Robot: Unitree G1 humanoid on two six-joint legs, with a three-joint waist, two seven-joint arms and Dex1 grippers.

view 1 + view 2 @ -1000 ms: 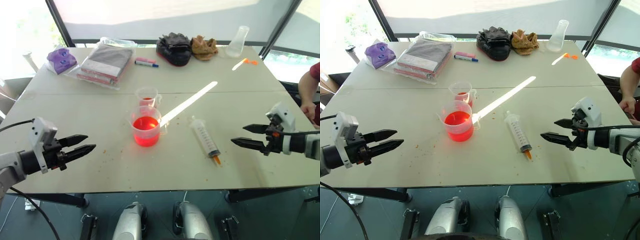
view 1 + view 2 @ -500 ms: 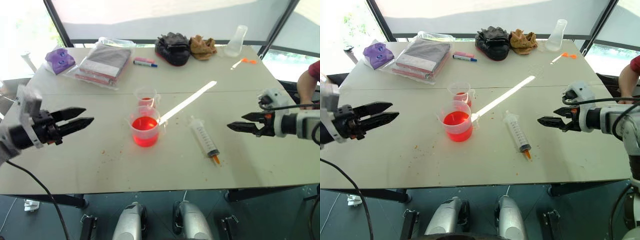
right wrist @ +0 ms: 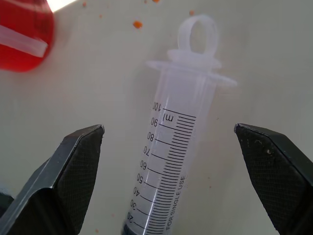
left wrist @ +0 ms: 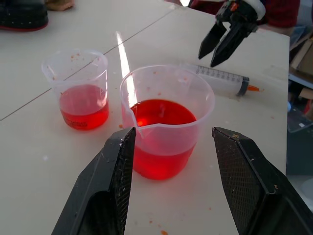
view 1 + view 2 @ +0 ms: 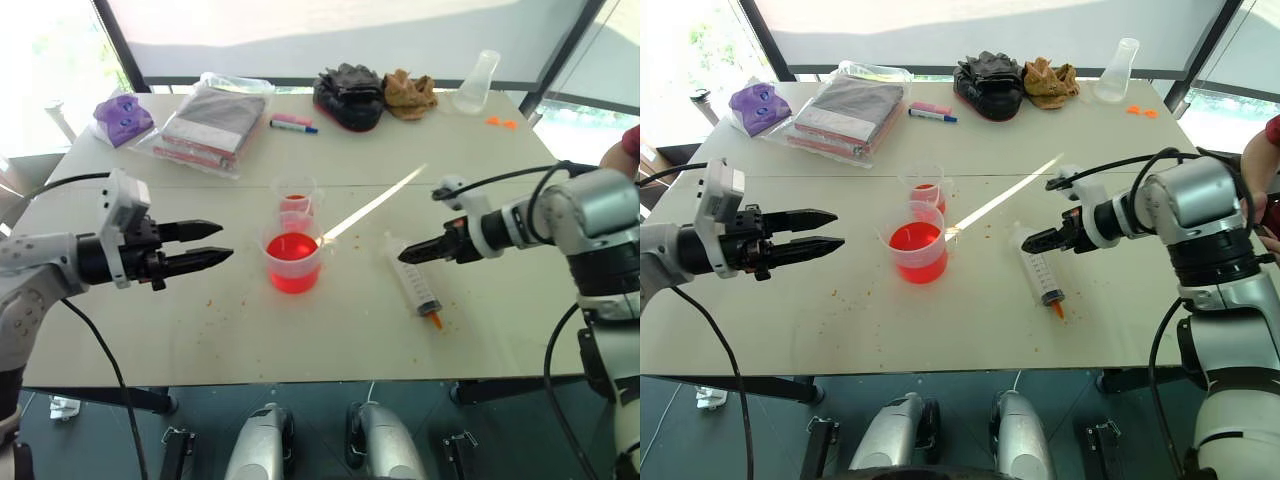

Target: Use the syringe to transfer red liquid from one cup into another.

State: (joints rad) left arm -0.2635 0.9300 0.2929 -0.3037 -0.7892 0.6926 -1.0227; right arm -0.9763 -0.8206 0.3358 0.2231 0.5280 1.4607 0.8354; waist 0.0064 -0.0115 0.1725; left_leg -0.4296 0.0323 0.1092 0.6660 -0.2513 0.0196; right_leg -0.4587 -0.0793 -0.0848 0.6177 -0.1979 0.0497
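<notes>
The syringe [image 5: 410, 275] lies flat on the table, right of the cups, orange tip toward the near edge. The large beaker [image 5: 293, 258] holds red liquid [image 4: 161, 113]. Just behind it stands the smaller cup [image 5: 294, 195] with a little red liquid. My right gripper [image 5: 402, 258] is open and tilted down over the syringe's plunger end. In the right wrist view its fingers [image 3: 80, 152] stand either side of the barrel [image 3: 176, 147], apart from it. My left gripper [image 5: 226, 241] is open, level, left of the beaker, facing it [image 4: 166, 112].
At the table's far side are a conical flask [image 5: 475, 83], dark and brown cloths [image 5: 348, 97], markers [image 5: 292, 124], a bagged bundle [image 5: 210, 125] and a purple item [image 5: 123, 118]. A person's arm [image 5: 625, 150] is at the right edge. Orange crumbs dot the table.
My right gripper moved left and tipped down until it came over the syringe's plunger end. My left gripper rose and moved right toward the beaker. Both stayed open.
</notes>
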